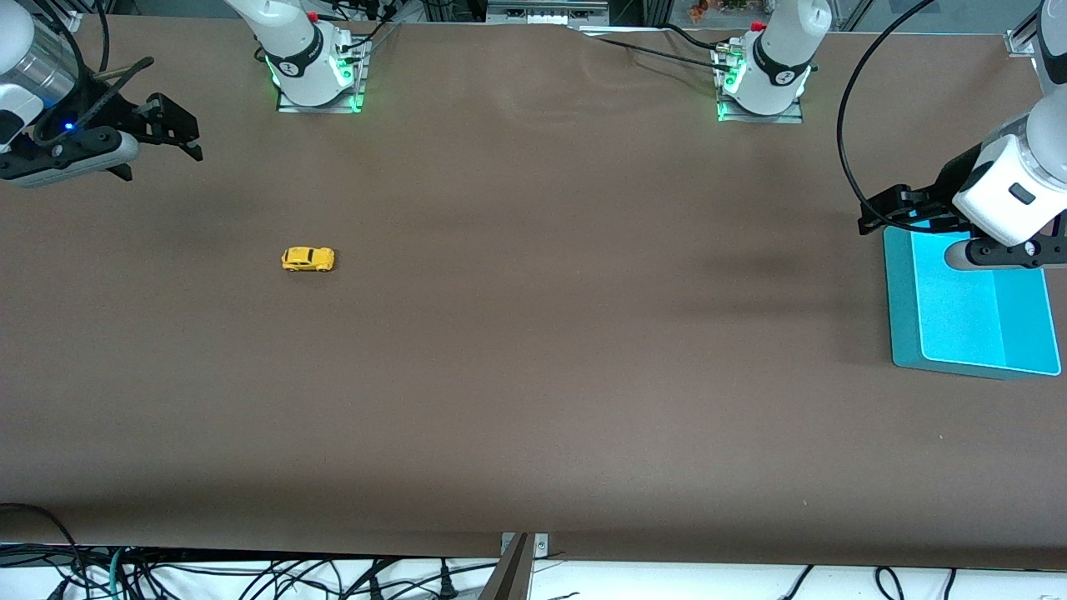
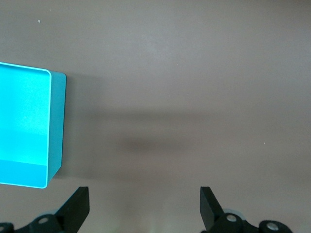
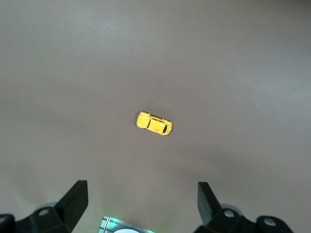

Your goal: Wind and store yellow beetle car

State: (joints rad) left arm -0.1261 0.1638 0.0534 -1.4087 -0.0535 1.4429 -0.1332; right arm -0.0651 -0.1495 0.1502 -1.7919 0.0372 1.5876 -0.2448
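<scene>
While both tools hang wide open, empty: left tool (image 1: 884, 212) over turquoise bin (image 1: 904, 333) edge, right tool (image 1: 171, 133) over bare tabletop; yellow beetle car (image 1: 308, 259) alone.

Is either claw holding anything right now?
No. Both the left claw and right claw are open and empty; the car sits alone on the table.

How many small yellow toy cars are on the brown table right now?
1. The small yellow toy car sits alone on the brown table toward the right arm's end, well away from the turquoise bin. None seems hidden.
</scene>
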